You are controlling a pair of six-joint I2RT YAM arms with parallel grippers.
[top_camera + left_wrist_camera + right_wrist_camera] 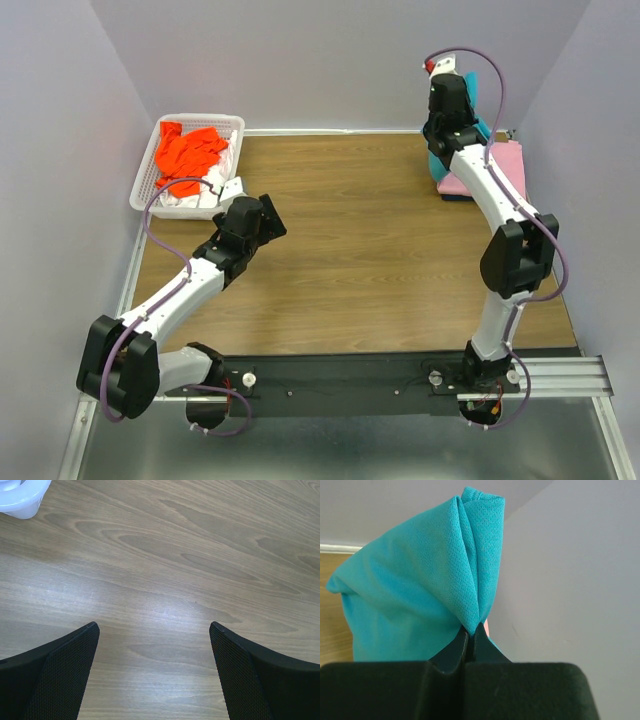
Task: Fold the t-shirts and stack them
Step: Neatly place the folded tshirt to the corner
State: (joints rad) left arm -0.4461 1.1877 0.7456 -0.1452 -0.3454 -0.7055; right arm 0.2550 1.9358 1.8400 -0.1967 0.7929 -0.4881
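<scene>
In the right wrist view my right gripper is shut on a bunched fold of the teal t-shirt, lifted before the back right corner. From above, the teal t-shirt shows beside my right wrist, over the pink t-shirt lying at the table's far right. My orange-red t-shirt lies crumpled in the white basket, on top of the white t-shirt. The left gripper hangs open over bare wood just right of the basket, holding nothing.
A corner of the basket shows at the top left of the left wrist view. A dark edge lies under the pink shirt. Walls close in at the back and both sides. Wooden tabletop stretches between the arms.
</scene>
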